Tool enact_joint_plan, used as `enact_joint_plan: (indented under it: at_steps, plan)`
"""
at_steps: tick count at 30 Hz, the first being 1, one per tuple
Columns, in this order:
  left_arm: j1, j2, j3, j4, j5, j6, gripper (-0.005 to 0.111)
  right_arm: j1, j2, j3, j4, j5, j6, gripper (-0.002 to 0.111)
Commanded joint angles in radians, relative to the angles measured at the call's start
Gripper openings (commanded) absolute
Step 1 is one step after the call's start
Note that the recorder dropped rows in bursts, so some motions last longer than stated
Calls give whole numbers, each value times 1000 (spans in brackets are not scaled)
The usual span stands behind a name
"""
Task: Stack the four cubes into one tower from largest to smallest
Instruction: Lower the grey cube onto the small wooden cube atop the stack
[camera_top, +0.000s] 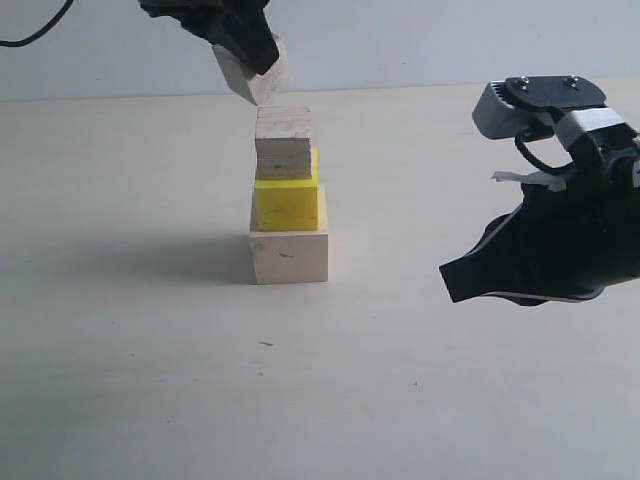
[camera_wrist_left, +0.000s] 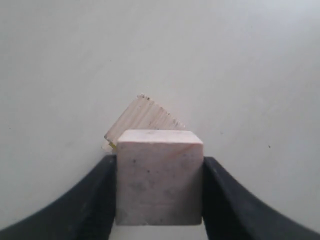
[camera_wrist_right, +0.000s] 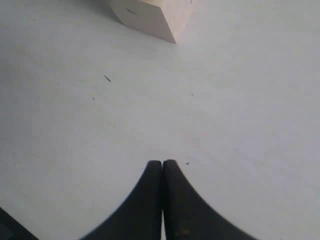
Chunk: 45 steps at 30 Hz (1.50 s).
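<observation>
The left tool (camera_wrist_left: 160, 210) pinches the smallest cube (camera_top: 253, 78), tilted, its low corner just over the small cube (camera_top: 283, 142). That sits on the yellow cube (camera_top: 288, 204), atop the large cube (camera_top: 289, 256). The right tool (camera_wrist_right: 162, 172), pressed together, hangs well apart over the surface (camera_top: 120, 380).

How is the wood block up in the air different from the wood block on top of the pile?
The block in the air is tilted; the top block on the pile sits flat on the yellow block. The block in the air is pinched by the left end effector; the top block on the pile is not gripped. Both are pale wood.
</observation>
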Motion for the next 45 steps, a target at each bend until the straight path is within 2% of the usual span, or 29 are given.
enact_joint_plan:
  at_steps: [1, 3, 5, 16, 27, 37, 45]
  plan:
    - [-10, 4, -6, 48, -21, 153, 0, -2, -6, 4, 2, -1, -9, 0]
    - [-10, 9, -6, 50, 12, 314, 0, -2, -6, 4, 2, -1, -9, 0]
    - [-10, 14, -6, 53, 25, 406, 0, -2, -6, 4, 2, -1, -9, 0]
    - [-10, 35, -6, -8, -1, 685, 0, -2, -6, 4, 2, -1, -9, 0]
    - [-10, 72, -6, -23, -31, 742, 0, -2, -6, 4, 2, -1, -9, 0]
    - [-10, 137, -133, -45, 35, 728, 0, -2, -6, 4, 4, 21, -9, 0]
    - [-10, 161, -145, -28, 35, 683, 0, -2, -6, 4, 4, 21, -12, 0]
